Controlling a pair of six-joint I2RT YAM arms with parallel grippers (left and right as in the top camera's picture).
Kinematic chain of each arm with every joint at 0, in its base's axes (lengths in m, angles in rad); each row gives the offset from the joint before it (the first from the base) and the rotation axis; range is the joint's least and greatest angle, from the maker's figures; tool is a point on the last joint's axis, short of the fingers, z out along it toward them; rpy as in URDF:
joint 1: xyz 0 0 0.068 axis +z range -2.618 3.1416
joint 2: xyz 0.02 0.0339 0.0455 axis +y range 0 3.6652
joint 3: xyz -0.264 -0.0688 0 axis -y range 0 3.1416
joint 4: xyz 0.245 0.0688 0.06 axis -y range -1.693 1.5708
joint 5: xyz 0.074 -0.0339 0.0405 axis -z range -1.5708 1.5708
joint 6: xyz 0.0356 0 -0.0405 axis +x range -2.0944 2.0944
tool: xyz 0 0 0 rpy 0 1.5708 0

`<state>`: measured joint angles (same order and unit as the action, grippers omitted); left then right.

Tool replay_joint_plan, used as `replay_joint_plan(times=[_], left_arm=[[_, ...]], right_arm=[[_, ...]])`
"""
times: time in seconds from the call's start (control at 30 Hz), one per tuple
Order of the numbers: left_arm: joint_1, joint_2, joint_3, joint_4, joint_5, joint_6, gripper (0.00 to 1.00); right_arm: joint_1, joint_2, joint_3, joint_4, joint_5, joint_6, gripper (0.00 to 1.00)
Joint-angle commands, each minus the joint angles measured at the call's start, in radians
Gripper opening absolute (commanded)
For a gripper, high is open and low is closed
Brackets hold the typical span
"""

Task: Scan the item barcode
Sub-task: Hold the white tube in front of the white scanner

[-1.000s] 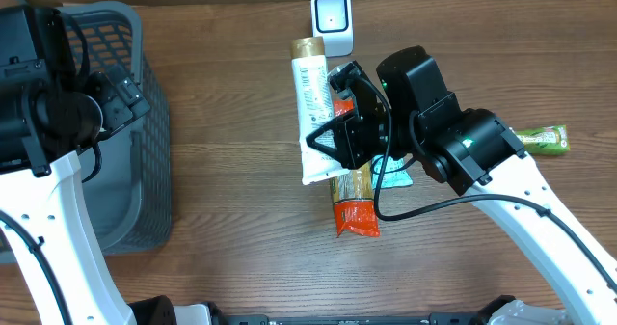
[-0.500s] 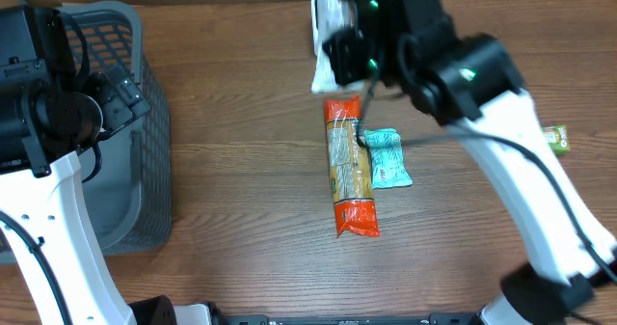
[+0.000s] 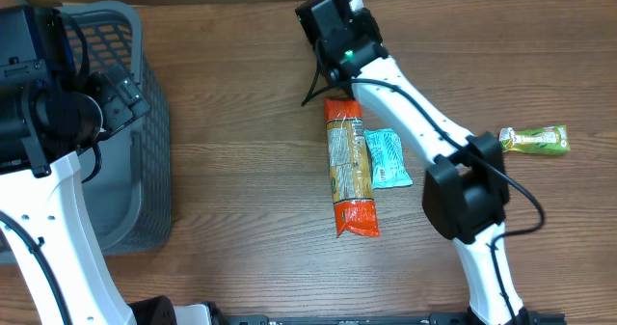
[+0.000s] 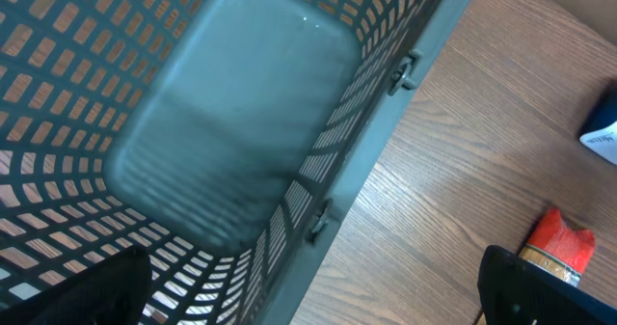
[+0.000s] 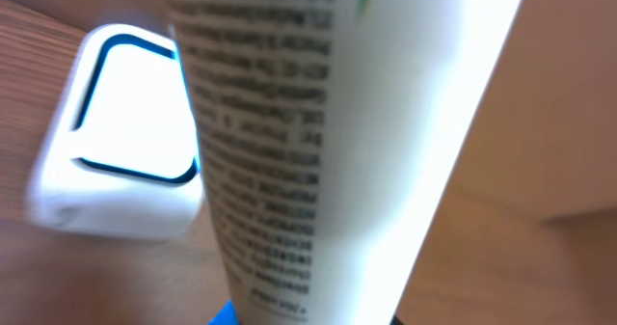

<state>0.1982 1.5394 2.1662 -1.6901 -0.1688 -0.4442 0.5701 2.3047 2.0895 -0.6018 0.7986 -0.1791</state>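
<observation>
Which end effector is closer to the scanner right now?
Right. The right end effector holds the white tube right by the scanner; the left end effector hangs open over the basket.

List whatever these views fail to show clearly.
- Tube barcode: in the right wrist view the print is blurred and no barcode is recognisable.
- Scanner: blurred in the right wrist view; overhead, the right arm covers it.
- Right gripper fingers: the tube fills the wrist view, and the arm hides them overhead.
- Green packet label: too small to read overhead.
</observation>
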Motion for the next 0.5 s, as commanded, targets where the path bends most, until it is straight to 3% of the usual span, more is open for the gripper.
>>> replay_joint_plan(times=[0.0, 0.13, 0.47], left_arm=[[0.005, 0.000, 0.000, 0.001, -0.014, 0.011, 1.00], [0.005, 0.000, 0.000, 0.001, -0.014, 0.011, 1.00], [0.005, 0.000, 0.000, 0.001, -0.014, 0.011, 0.99]], right_arm=[[0.006, 0.033, 0.024, 0.118, 0.166, -0.319, 0.04], [-0.001, 0.085, 0.024, 0.246, 0.169, -0.488, 0.04], [-0.066, 0.164, 0.023, 0.352, 0.109, -0.615, 0.04]])
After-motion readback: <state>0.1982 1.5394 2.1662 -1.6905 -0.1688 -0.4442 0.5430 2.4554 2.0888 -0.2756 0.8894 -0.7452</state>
